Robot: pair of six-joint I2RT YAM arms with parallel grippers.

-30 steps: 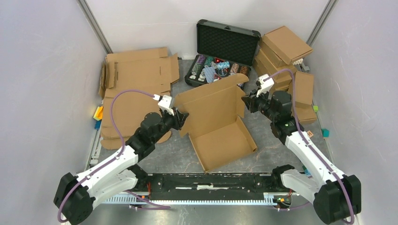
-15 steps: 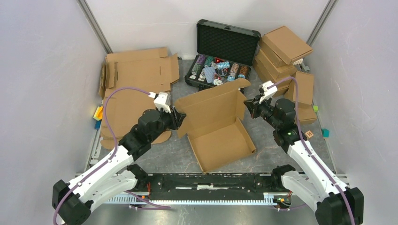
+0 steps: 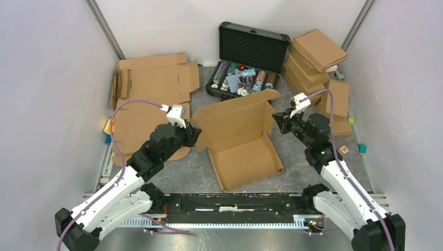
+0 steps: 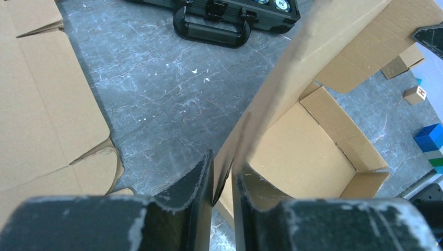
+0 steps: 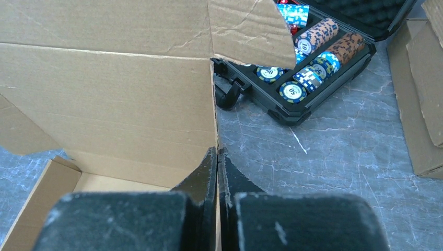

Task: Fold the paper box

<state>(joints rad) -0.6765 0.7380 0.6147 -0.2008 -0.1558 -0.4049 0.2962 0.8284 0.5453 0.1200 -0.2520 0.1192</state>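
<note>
The paper box (image 3: 243,151) is a brown cardboard mailer at the table's middle, its tray flat and its lid panel standing up at the back. My left gripper (image 3: 196,135) is shut on the box's left edge. In the left wrist view a folded layer of the box (image 4: 313,151) sits between the fingers of the left gripper (image 4: 222,180). My right gripper (image 3: 275,120) is at the lid's right edge. In the right wrist view the lid's vertical edge on the box (image 5: 104,94) runs down into the shut jaws of the right gripper (image 5: 217,162).
An open black case (image 3: 245,57) with chips stands right behind the lid. Flat cardboard blanks (image 3: 151,89) are piled at the back left and folded boxes (image 3: 316,52) are stacked at the back right. A wooden cube (image 3: 344,150) and coloured blocks (image 3: 362,148) lie to the right.
My right gripper has shut on the lid's right edge. Both arms have drawn slightly toward me, and the lid's top corner sits lower in the top view.
</note>
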